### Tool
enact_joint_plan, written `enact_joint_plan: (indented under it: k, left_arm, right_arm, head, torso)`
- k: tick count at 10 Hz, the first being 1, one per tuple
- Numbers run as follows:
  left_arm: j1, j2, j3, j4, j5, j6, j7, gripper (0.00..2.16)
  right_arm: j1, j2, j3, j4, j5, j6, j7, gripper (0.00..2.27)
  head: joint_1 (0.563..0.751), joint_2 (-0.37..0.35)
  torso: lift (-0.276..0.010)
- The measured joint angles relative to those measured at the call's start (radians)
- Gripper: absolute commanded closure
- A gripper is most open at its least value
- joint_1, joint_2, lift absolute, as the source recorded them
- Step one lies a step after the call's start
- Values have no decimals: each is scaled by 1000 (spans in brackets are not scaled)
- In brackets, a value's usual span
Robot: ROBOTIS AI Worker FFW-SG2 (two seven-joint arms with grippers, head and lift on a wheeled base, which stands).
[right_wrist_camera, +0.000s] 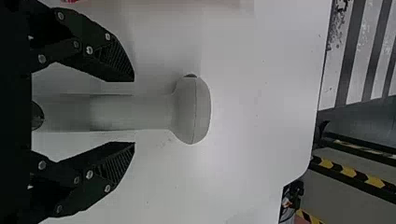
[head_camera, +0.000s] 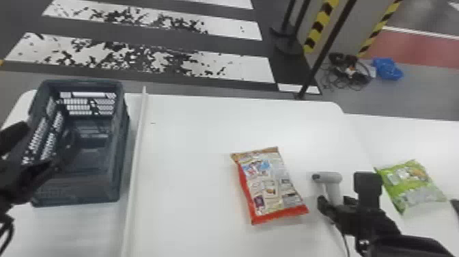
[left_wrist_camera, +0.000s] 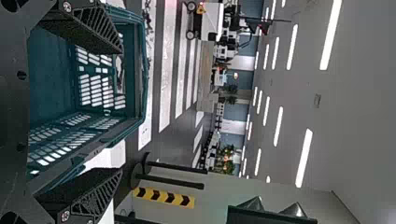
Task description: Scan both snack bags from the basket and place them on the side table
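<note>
In the head view my right gripper (head_camera: pixel 336 205) stands at the handle of the grey scanner (head_camera: pixel 327 177). Seen in the right wrist view, the gripper (right_wrist_camera: pixel 134 112) is open, its two fingers on either side of the scanner's handle (right_wrist_camera: pixel 140 112) with gaps. A red snack bag (head_camera: pixel 271 186) lies on the white table to the scanner's left. The green snack bag (head_camera: pixel 411 186) rests on the side table at the right. My left gripper (head_camera: pixel 27 150) is over the left side of the dark basket (head_camera: pixel 117 164); in the left wrist view the gripper (left_wrist_camera: pixel 122 112) is open, with the basket (left_wrist_camera: pixel 140 70) beyond it.
A raised white strip (head_camera: pixel 136 147) runs along the table (head_camera: pixel 191 136) between basket and red bag. A cable trails from near the scanner's handle toward the front edge. Black posts and striped barriers stand on the floor behind.
</note>
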Motion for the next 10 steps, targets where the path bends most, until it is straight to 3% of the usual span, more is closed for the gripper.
enact_joint_plan:
  k: [3, 5, 7, 10]
  left_arm:
    - [0, -1, 1, 0, 0, -1, 0, 100]
    - [0, -3, 2, 0, 0, 0, -2, 100]
    - [0, -3, 2, 2, 0, 0, -1, 100]
    - [-1, -6, 2, 6, 0, 0, -1, 100]
  right_arm:
    - [67, 13, -6, -144, -57, 23, -8, 107]
    - [96, 17, -9, -242, -142, 110, 41, 113]
    - [82, 15, -5, -269, -199, 223, 133, 127]
    - [42, 7, 47, -238, -170, 290, 175, 127]
  head:
    - [695, -191]
    - [695, -153]
    - [695, -106]
    - [695, -55]
  torso:
    - [-75]
    - [-75]
    - [-75]
    - [-75]
